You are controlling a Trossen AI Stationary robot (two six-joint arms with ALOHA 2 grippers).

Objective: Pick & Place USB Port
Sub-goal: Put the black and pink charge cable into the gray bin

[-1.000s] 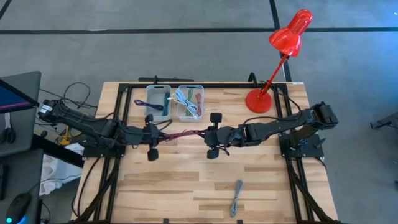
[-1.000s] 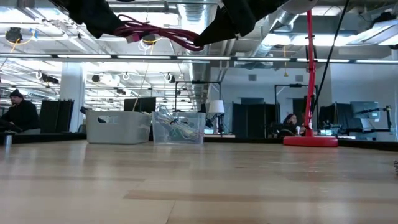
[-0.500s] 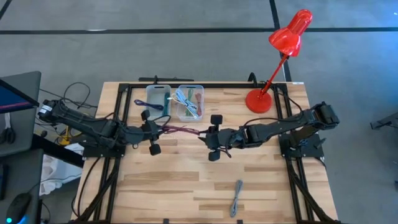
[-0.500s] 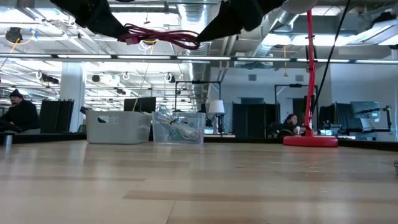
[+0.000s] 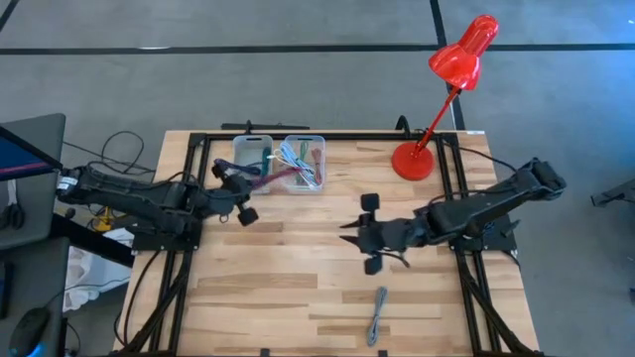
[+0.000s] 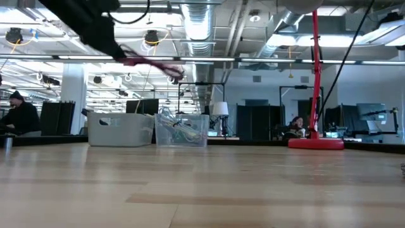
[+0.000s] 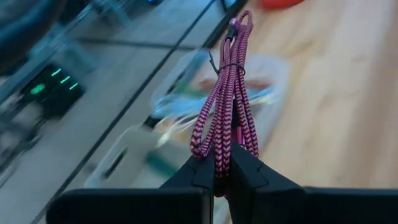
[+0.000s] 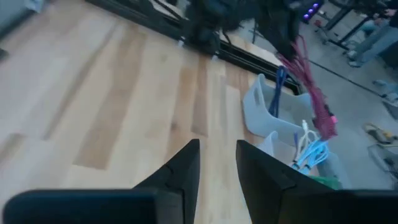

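One magenta braided USB cable point(image 7: 225, 102) hangs clenched in your left gripper point(image 5: 241, 197), above the two bins point(image 5: 278, 162) at twelve o'clock on the worktop point(image 5: 298, 288). Your right gripper point(image 5: 365, 234) hovers mid-worktop, jaws parted and empty. You're in the placing step; next, lower over a bin and release.

A light wooden table point(image 5: 298, 288) is seen carrying one grey-white bin and one clear bin point(image 5: 279, 163) beside the left gripper point(image 5: 230, 193), a red desk lamp point(image 5: 415, 159), and a grey braided cable point(image 5: 378, 314) near the right gripper point(image 5: 359, 234).
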